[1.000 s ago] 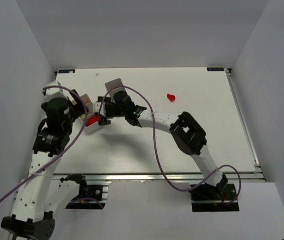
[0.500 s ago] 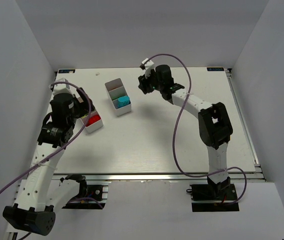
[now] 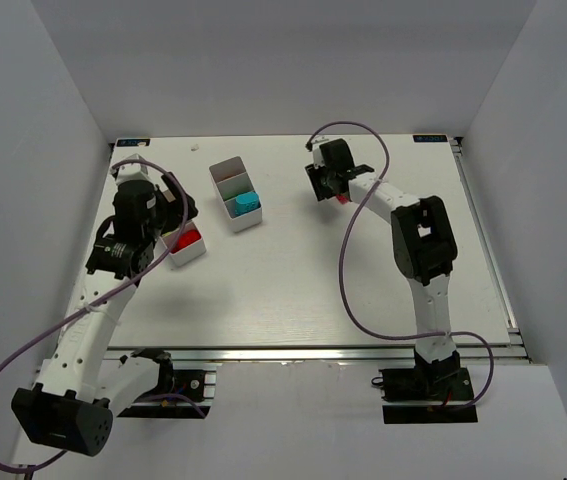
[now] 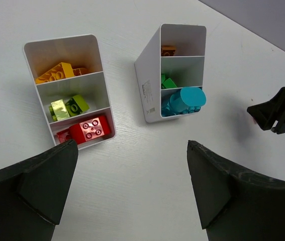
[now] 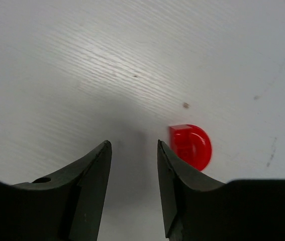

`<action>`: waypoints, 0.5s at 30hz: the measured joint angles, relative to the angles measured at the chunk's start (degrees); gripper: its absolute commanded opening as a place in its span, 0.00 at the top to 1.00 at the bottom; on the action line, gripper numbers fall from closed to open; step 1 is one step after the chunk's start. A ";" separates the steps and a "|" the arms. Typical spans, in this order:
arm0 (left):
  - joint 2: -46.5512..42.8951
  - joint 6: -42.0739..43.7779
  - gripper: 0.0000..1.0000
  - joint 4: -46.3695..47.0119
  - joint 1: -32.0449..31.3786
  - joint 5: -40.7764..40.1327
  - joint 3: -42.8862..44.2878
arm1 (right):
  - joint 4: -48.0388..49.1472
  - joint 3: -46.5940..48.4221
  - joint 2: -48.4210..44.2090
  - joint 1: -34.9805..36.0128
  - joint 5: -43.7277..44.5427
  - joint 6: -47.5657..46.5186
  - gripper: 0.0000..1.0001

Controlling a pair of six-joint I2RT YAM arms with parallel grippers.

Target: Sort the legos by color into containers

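Note:
Two white bins stand at the far left, each showing three compartments. The left bin (image 4: 62,50) holds yellow bricks (image 4: 57,73), lime bricks (image 4: 69,106) and red bricks (image 4: 89,129). The right bin (image 4: 147,85) holds a brown brick (image 4: 168,50), a green brick (image 4: 168,82) and teal pieces (image 4: 182,100). My left gripper (image 4: 132,165) is open and empty, high above the table in front of the bins. A red rounded piece (image 5: 190,145) lies on the table. My right gripper (image 5: 132,150) is open and empty just above the table; the piece lies outside its jaws, beside the right finger.
In the top view the red piece (image 3: 342,198) lies at the far middle of the white table (image 3: 293,290), by my right gripper (image 3: 325,188). The teal bin (image 3: 228,172) is left of it. The red bin (image 3: 189,256) is partly under my left gripper (image 3: 175,210). Grey walls surround the table.
My right gripper has left the red bin at the left and swung right across the far side to the red piece. My left arm has shifted slightly.

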 measured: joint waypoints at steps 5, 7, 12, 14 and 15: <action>1.31 -0.70 0.02 1.22 0.28 0.52 -0.07 | -1.97 1.33 0.61 -2.89 1.95 -0.74 0.51; 1.90 -0.90 0.02 1.79 0.28 0.76 -0.07 | -2.14 1.38 0.63 -3.85 2.38 -1.38 0.51; 2.64 -1.90 0.02 2.71 0.35 1.18 -0.15 | -3.15 2.19 1.84 -4.92 2.36 -2.12 0.52; 2.49 -2.45 0.02 3.37 0.35 1.20 -0.55 | -3.67 2.38 2.54 -5.29 1.77 -2.49 0.53; 2.38 -2.80 0.02 3.43 0.35 1.20 -0.83 | -3.91 2.38 2.80 -5.38 1.11 -2.71 0.54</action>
